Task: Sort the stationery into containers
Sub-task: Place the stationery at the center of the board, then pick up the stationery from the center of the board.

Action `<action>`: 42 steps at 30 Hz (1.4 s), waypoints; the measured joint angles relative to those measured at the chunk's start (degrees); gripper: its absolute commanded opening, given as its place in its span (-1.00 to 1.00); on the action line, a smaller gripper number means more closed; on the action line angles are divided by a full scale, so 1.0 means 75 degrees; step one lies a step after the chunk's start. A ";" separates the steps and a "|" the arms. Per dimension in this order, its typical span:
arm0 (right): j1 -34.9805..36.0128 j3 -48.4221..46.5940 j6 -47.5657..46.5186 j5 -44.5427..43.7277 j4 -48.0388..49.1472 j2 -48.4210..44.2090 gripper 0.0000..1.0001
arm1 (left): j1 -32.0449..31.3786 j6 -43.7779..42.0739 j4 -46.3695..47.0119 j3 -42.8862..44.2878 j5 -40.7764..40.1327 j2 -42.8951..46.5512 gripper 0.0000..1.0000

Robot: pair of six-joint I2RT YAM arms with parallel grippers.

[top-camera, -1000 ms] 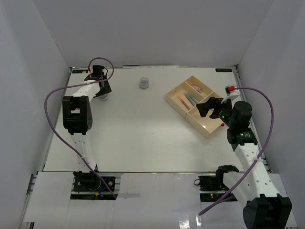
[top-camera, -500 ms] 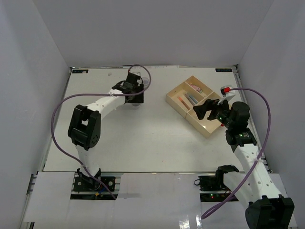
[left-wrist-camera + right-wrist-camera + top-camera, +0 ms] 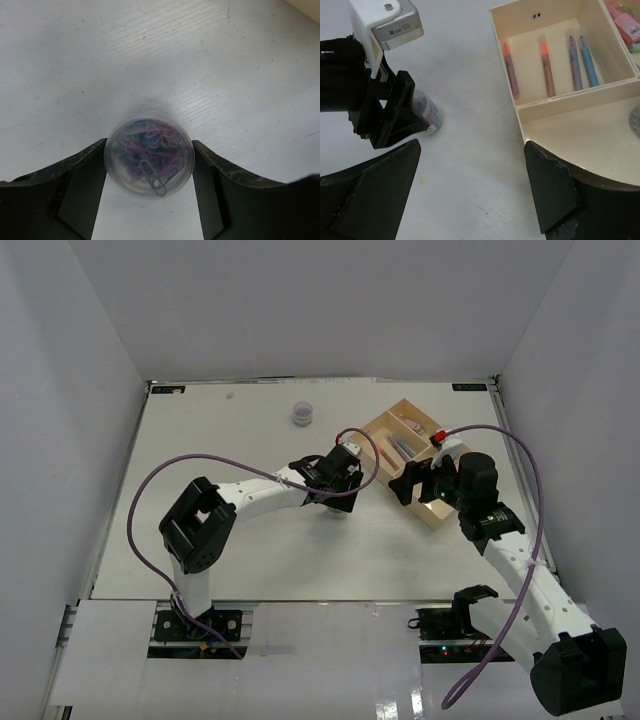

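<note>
My left gripper (image 3: 149,167) is opening around a small round clear tub (image 3: 149,155) full of coloured paper clips. The tub is low over the white table, just left of the beige three-compartment tray (image 3: 388,426). I cannot tell whether the tub touches the table. The tub also shows in the right wrist view (image 3: 426,113). My right gripper (image 3: 470,192) is open and empty over the table beside the tray's (image 3: 520,107) near corner. The middle compartment holds several pens (image 3: 546,67), the far one holds pink pieces (image 3: 625,22), and a tub (image 3: 635,119) lies in the near one.
A second small round tub (image 3: 302,414) stands alone at the back of the table. My left gripper (image 3: 338,498) and right gripper (image 3: 404,490) are close together in the middle right. White walls enclose the table on three sides.
My left arm has swung from the far left corner to the middle, carrying the tub up to the tray. My right gripper has moved slightly left.
</note>
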State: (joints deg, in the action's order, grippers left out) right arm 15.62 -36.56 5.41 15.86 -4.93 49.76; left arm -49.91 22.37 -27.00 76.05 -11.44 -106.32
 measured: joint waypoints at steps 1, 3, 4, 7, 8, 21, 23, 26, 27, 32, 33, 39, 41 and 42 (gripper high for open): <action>0.0090 -0.0006 -0.0035 -0.0047 -0.0032 0.0067 0.81 | -0.0032 0.0052 0.0017 -0.0041 0.0000 -0.0012 0.62; 0.0262 -0.0012 -0.0134 -0.0143 -0.0128 0.0184 0.81 | -0.0044 0.0131 0.0017 -0.0093 -0.0015 -0.0012 0.88; 0.0350 -0.0012 -0.0181 -0.0192 -0.0175 0.0242 0.82 | -0.0041 0.0154 0.0029 -0.0096 -0.0038 -0.0012 0.92; 0.0627 -0.0038 -0.0286 -0.0385 -0.0262 0.0417 0.82 | -0.0023 0.0195 0.0093 -0.0096 -0.0102 -0.0009 0.96; 0.0720 -0.0067 -0.0329 -0.0449 -0.0306 0.0484 0.82 | -0.0023 0.0201 0.0096 -0.0096 -0.0131 -0.0009 0.96; 0.2498 -0.0994 -0.0825 -0.1233 -0.0417 0.2122 0.82 | 0.1842 0.0160 0.0251 -0.0361 0.0335 0.1597 0.96; 0.2844 -0.1282 -0.0912 -0.1408 -0.0472 0.2661 0.82 | 0.2547 0.0137 0.0385 -0.0571 0.0481 0.2055 0.96; 0.3264 -0.1728 -0.0991 -0.1603 -0.0501 0.3532 0.83 | 0.3410 0.0105 0.0539 -0.1052 0.0638 0.2699 0.96; 0.3363 -0.1842 -0.1000 -0.1658 -0.0501 0.3783 0.84 | 0.3573 0.0090 0.0560 -0.1204 0.0667 0.2850 0.96; 0.3818 -0.2512 -0.1003 -0.2157 -0.0638 0.5024 0.89 | 0.4097 -0.0023 0.0787 -0.2107 0.0944 0.3354 0.96; 0.3888 -0.2632 -0.0997 -0.2253 -0.0662 0.5234 0.89 | 0.4167 -0.0044 0.0816 -0.2296 0.0965 0.3418 0.96; 0.4138 -0.3124 -0.0962 -0.2541 -0.0871 0.6062 0.98 | 0.4488 -0.0149 0.0898 -0.2620 0.0982 0.3523 0.96; 0.4194 -0.3220 -0.0947 -0.2597 -0.0950 0.6216 1.00 | 0.4558 -0.0178 0.0956 -0.2620 0.0982 0.3547 0.96; 0.4223 -0.3249 -0.0941 -0.2637 -0.0968 0.6280 0.91 | 0.4590 -0.0187 0.0985 -0.2620 0.0982 0.3558 0.96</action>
State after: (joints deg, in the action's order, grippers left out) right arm 47.29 -60.93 -1.65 -3.92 -12.19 96.86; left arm -15.49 20.97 -19.62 56.40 -4.08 -79.64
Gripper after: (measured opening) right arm 0.997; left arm 0.979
